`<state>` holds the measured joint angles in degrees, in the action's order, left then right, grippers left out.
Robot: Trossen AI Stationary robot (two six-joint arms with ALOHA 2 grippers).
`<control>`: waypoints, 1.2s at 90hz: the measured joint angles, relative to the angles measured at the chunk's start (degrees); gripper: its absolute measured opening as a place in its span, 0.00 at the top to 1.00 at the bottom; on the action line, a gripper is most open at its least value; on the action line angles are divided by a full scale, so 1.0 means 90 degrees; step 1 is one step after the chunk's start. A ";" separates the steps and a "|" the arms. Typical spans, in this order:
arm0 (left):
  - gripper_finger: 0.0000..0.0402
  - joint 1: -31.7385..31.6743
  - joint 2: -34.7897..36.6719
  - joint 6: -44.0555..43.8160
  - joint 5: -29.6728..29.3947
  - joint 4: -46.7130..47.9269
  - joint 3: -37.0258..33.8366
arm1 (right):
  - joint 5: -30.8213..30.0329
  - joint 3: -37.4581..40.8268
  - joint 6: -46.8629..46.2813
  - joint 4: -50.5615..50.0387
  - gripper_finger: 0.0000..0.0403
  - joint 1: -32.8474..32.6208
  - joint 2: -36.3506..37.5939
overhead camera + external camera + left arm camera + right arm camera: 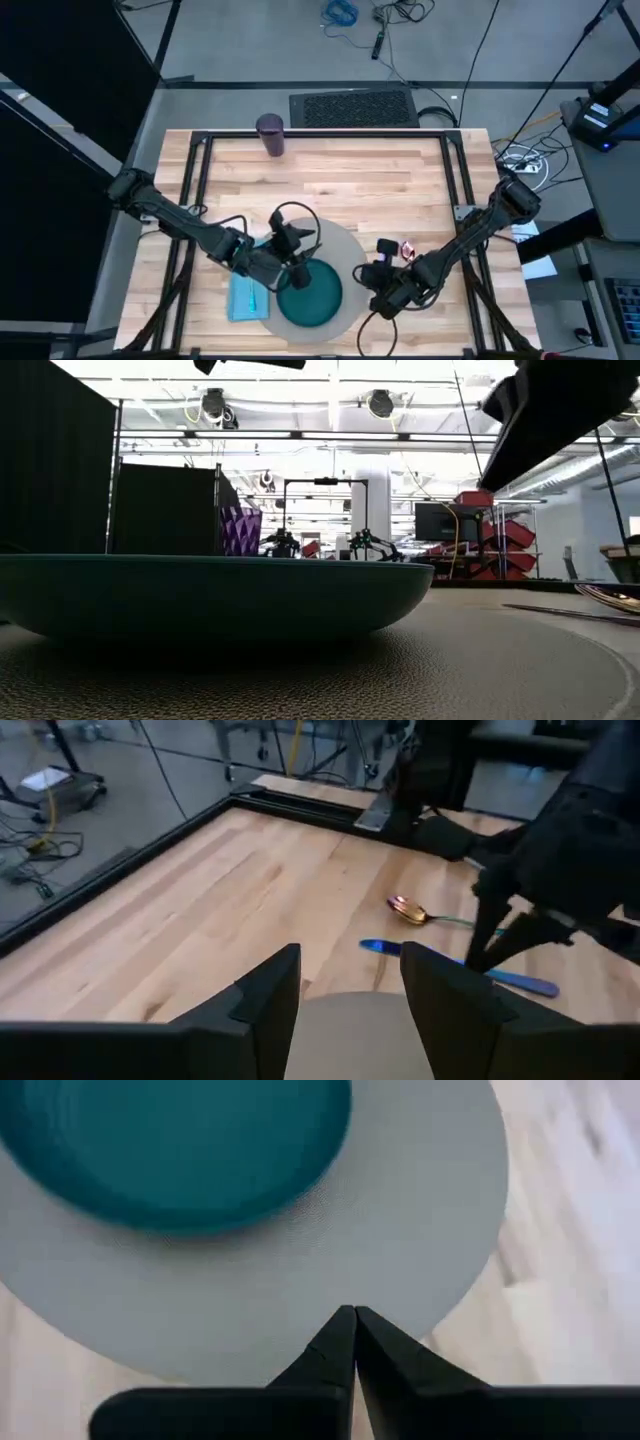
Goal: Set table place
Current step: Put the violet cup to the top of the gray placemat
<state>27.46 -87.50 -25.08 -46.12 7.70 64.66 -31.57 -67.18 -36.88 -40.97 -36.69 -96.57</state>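
We judge cutlery step done. Teal plate (310, 293) sits on grey mat (343, 243), napkin (243, 298) just left of plate. Left gripper (350, 1005) over plate, fingers apart, empty. Right gripper (353, 1342) at mat's right edge, fingers together, empty. Knife (470, 969) and spoon (412, 910) lie right of mat; next move calls for drawing the arms back.

You see knife (505, 977) partly hidden behind right arm; spoon (407, 248) too small overhead (bowl barely visible); fork (253, 296) indistinct on napkin (243, 298); plate (200, 595) cropped in low view.
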 joint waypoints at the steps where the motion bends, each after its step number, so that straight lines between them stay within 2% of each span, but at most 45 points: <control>1: 0.60 -0.0006 0.0000 0.0000 0.0002 0.0002 0.0000 | -0.0003 0.0000 0.0024 -0.0026 1.00 -0.0002 0.0026; 10: 0.60 -0.0097 0.0000 -0.0005 -0.0010 -0.0062 0.0000 | -0.0088 0.0007 0.0039 -0.0475 1.00 -0.0091 0.0330; 22: 0.60 -0.0191 0.0000 0.0035 -0.0045 -0.0350 0.0000 | -0.0881 0.0154 -0.0223 -0.1193 1.00 -0.0311 0.1018; 32: 0.60 -0.0289 0.0000 0.0245 0.0006 -0.0353 0.0000 | -0.1352 0.0618 -0.0514 -0.1233 1.00 -0.0507 0.1883; 47: 0.60 -0.0391 0.0000 0.1657 0.0107 -0.0834 0.0000 | -0.1777 0.1977 -0.0499 -0.0076 1.00 -0.0842 0.3425; 59: 0.60 -0.0674 0.0000 0.2658 0.0137 -0.1098 -0.0011 | -0.1910 0.3450 0.0563 0.2246 1.00 -0.0707 0.4709; 66: 0.61 -0.1076 0.0000 0.3147 0.0468 -0.1527 -0.0137 | -0.1196 0.4201 0.1710 0.3816 1.00 -0.0234 0.5361; 74: 0.64 -0.1683 0.0027 0.3409 0.1465 -0.1873 -0.0280 | -0.0037 0.4743 0.2851 0.5474 1.00 0.0646 0.5909; 84: 0.70 -0.2442 0.0086 0.3445 0.2225 -0.1852 -0.0341 | 0.1685 0.4910 0.3518 0.6277 1.00 0.2055 0.6148; 97: 0.75 -0.2958 0.0484 0.3340 0.2020 -0.0869 -0.0364 | 0.3280 0.4661 0.3409 0.6292 1.00 0.3988 0.5731; 108: 0.76 -0.3093 0.1180 0.2713 0.1329 0.0613 -0.0357 | 0.4138 0.4287 0.3352 0.6238 1.00 0.5372 0.4929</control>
<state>-0.38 -76.88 -0.66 -34.16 13.22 61.45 5.67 -28.59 -6.71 15.17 11.66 -52.21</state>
